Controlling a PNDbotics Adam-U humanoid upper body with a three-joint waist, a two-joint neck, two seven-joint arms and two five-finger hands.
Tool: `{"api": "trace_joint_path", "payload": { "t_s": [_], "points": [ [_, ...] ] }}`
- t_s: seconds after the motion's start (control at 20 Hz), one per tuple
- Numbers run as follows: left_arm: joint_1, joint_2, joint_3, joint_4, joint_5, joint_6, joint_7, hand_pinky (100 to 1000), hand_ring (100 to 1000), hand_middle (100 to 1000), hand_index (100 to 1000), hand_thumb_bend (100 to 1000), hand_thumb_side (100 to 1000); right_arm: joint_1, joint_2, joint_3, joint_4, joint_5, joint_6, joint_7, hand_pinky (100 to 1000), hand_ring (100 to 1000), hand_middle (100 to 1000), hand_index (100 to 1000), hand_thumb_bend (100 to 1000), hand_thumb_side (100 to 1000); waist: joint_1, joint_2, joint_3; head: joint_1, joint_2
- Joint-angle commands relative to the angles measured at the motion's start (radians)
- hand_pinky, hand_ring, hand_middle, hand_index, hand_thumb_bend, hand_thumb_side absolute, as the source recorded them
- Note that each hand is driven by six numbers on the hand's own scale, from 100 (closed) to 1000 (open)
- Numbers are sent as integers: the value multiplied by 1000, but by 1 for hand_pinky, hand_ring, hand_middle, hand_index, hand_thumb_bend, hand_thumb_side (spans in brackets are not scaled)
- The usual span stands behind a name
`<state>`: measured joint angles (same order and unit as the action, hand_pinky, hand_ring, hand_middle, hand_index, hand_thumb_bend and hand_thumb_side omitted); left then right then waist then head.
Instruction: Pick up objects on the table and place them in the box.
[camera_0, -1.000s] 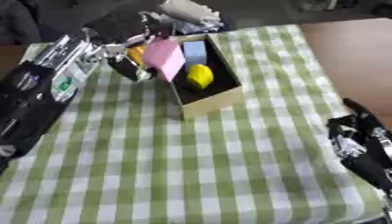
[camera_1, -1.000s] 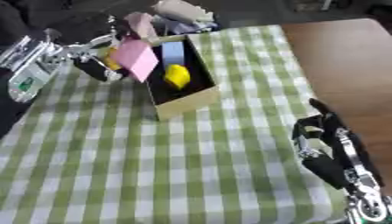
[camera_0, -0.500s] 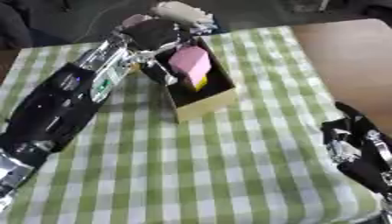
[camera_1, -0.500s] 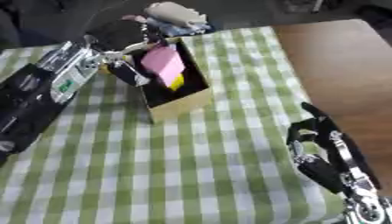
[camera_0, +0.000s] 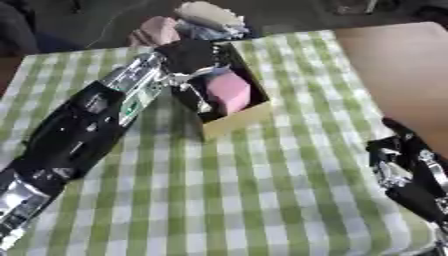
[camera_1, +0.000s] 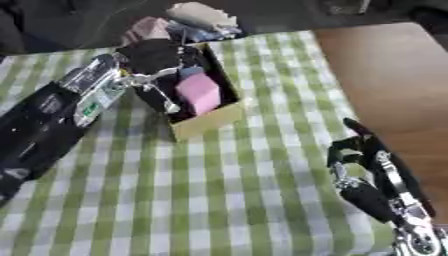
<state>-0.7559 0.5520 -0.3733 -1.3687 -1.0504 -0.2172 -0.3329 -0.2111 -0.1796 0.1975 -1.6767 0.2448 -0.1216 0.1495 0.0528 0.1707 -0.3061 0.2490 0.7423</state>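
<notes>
An open cardboard box (camera_0: 234, 121) stands at the far middle of the green-checked cloth. A pink block (camera_0: 229, 92) sits tilted inside it, low between the walls. My left arm reaches in from the lower left, and my left hand (camera_0: 189, 54) hangs over the box's left side. Its fingers (camera_1: 164, 99) reach down into the box against the pink block, letting go of it. What lies under the block is hidden. At the lower right my right hand (camera_0: 401, 171) rests open, fingers up, off the box.
A heap of soft things, one pink (camera_0: 157, 31) and one pale (camera_0: 208, 14), lies at the table's far edge behind the box. Bare brown tabletop (camera_0: 404, 65) shows to the right of the checked cloth (camera_0: 262, 200).
My left hand has carried the pink block from the box's left rim down into the box. The yellow thing in the box is now covered. The view has barely shifted.
</notes>
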Motion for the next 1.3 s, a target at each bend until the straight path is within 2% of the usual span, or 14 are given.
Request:
{"api": "trace_joint_path", "payload": {
  "t_s": [0.05, 0.1, 0.2, 0.3, 0.45, 0.5, 0.7, 0.9, 1.05, 1.3],
  "points": [
    [-6, 48, 35, -52, 29, 17, 5, 831, 816, 878, 932, 369, 385, -7, -3, -8, -7, -3, 1, 0, 660, 791, 600, 967, 100, 471, -17, 1, 4, -5, -8],
    [1, 52, 46, -69, 41, 27, 14, 820, 800, 855, 912, 307, 317, -7, -3, -9, -8, -2, 1, -1, 660, 791, 600, 967, 100, 463, -18, 1, 6, -7, -8],
    [17, 66, 70, -97, 71, 50, 41, 802, 773, 821, 890, 259, 194, -6, -3, -11, -8, -1, 1, -2, 660, 791, 600, 967, 100, 461, -19, 2, 11, -10, -5],
    [34, 88, 97, -115, 103, 80, 72, 790, 759, 802, 878, 198, 181, -5, -4, -14, -8, -1, 2, -4, 660, 791, 600, 967, 100, 463, -19, 2, 16, -11, -3],
    [59, 129, 159, -92, 154, 131, 102, 783, 754, 799, 877, 157, 180, -3, -5, -18, -8, 0, 3, -8, 660, 791, 600, 968, 100, 461, -18, 2, 24, -16, 0],
    [64, 142, 179, -73, 173, 150, 106, 780, 753, 798, 878, 156, 187, -3, -6, -19, -8, 0, 3, -8, 659, 791, 600, 968, 100, 464, -18, 2, 26, -17, -1],
    [69, 202, 225, 28, 279, 304, 124, 775, 750, 808, 886, 120, 257, -2, -7, -18, -9, 0, 2, -8, 660, 791, 601, 968, 100, 463, -17, 2, 25, -20, -3],
    [51, 212, 260, 177, 328, 412, 172, 772, 746, 805, 885, 100, 319, -3, -7, -17, -9, 0, 2, -7, 660, 791, 601, 968, 100, 463, -18, 4, 20, -22, -5],
    [34, 199, 273, 299, 343, 441, 199, 773, 748, 807, 888, 100, 381, -5, -5, -14, -9, -2, 2, -4, 660, 791, 601, 968, 100, 461, -19, 7, 8, -20, -8],
    [-9, 146, 287, 460, 347, 435, 231, 774, 748, 809, 890, 100, 508, -9, -1, -11, -10, -6, 2, 0, 659, 790, 600, 968, 100, 458, -24, 12, -10, -10, -13]
  ]
}}
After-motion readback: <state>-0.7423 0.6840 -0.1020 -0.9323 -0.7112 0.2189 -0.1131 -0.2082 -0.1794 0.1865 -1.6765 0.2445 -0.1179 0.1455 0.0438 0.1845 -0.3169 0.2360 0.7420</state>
